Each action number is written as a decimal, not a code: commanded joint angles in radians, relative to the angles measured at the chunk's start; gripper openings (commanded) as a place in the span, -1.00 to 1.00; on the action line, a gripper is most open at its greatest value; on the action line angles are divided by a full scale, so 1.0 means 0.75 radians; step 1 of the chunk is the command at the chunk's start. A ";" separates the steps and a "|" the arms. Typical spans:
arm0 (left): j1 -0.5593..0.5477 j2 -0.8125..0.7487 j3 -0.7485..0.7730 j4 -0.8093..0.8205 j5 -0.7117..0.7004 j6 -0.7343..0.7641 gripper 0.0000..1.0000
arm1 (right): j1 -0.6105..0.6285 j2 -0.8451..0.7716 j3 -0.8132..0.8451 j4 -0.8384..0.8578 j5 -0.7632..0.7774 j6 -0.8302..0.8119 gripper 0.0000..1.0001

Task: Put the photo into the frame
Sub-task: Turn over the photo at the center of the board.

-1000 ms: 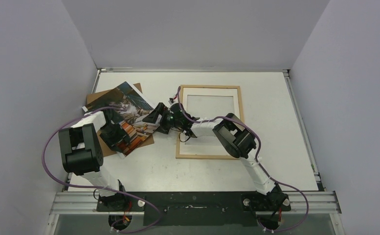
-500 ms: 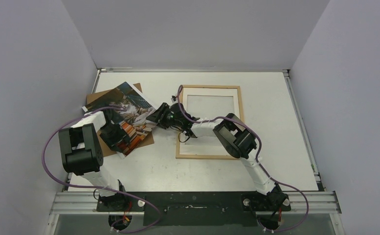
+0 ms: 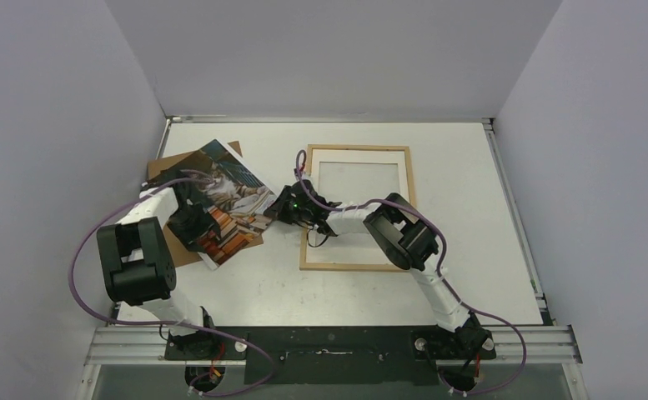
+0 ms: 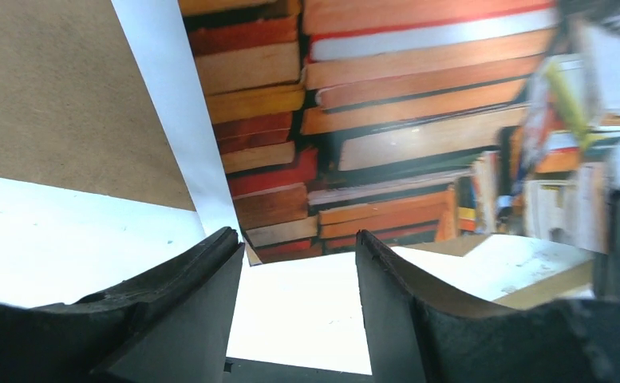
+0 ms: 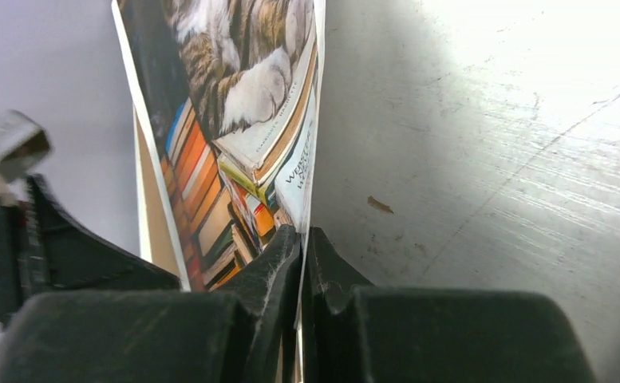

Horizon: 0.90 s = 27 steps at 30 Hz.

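Note:
The photo (image 3: 224, 187), printed with a cat and stacked books, lies face up on the left of the table, partly over a brown panel. My right gripper (image 3: 275, 209) is shut on the photo's right edge; in the right wrist view the sheet (image 5: 234, 96) runs edge-on between the closed fingertips (image 5: 289, 247). My left gripper (image 3: 193, 227) hovers over the photo's near left part, open, with its fingers (image 4: 211, 271) astride the sheet's near corner (image 4: 290, 144) and nothing between them. The light wood frame (image 3: 410, 192) lies flat just right of the right gripper.
A brown hardboard backing panel (image 3: 163, 163) lies under the photo, close to the left wall (image 3: 70, 125). The right arm's links (image 3: 395, 229) cross over the frame's lower half. White table surface (image 3: 470, 208) stretches right of the frame.
My right gripper has gone from open to shut on the photo's right edge and shifted slightly nearer. The left arm moved a little; its gripper stays open.

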 commanded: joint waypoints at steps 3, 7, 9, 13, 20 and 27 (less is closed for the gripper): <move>0.001 -0.160 0.180 -0.059 0.003 -0.008 0.12 | 0.013 -0.174 0.031 0.036 0.051 -0.223 -1.00; 0.002 -0.212 0.258 -0.108 0.033 0.040 0.45 | 0.018 -0.261 0.002 0.038 0.038 -0.319 -1.00; 0.001 -0.253 0.285 -0.100 0.047 0.068 0.93 | 0.023 -0.344 -0.029 0.007 0.052 -0.376 -1.00; 0.010 -0.343 0.303 -0.035 0.119 0.103 0.94 | 0.028 -0.497 -0.099 -0.095 0.099 -0.495 -1.00; 0.013 -0.387 0.370 0.080 0.411 -0.038 0.90 | 0.069 -0.748 -0.246 -0.348 0.203 -0.689 -1.00; -0.153 -0.366 0.459 0.215 0.518 -0.266 0.82 | 0.182 -0.929 -0.298 -0.701 0.413 -0.864 -1.00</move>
